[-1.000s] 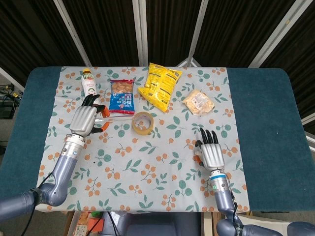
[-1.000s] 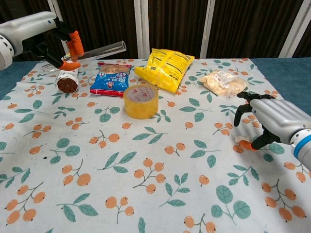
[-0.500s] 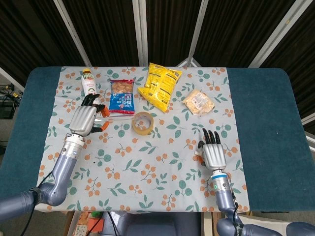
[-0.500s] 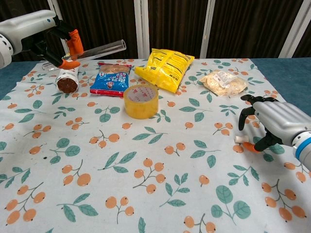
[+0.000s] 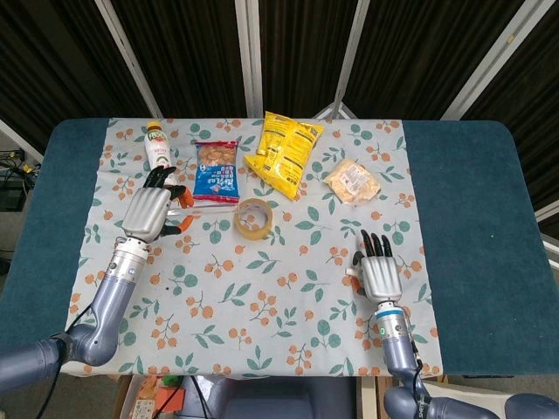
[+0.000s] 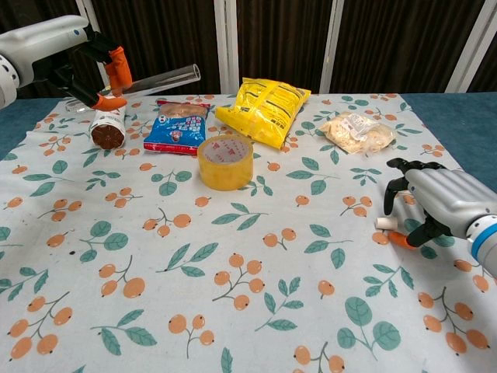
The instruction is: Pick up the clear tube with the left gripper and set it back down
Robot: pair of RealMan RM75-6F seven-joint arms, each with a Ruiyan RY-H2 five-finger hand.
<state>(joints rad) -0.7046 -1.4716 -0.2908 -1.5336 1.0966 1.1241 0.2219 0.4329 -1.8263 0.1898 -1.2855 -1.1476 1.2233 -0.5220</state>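
Observation:
The clear tube [image 6: 159,79] is lifted off the table at the back left, lying nearly level, and my left hand [image 6: 101,70] grips it near its left end between orange-tipped fingers. From above, the left hand [image 5: 153,209] covers most of the tube [image 5: 203,207], whose free end pokes out toward the tape roll. My right hand [image 6: 439,200] hovers low over the cloth at the right with fingers curled and apart, holding nothing; it appears again in the head view [image 5: 377,272].
A bottle [image 6: 107,128] lies below the left hand. A blue snack pack [image 6: 177,125], a tape roll [image 6: 225,161], a yellow chip bag [image 6: 264,108] and a clear bag of snacks [image 6: 357,130] sit across the back of the floral cloth [image 6: 233,280].
My right hand has shifted only slightly. The left hand and tube have barely shifted.

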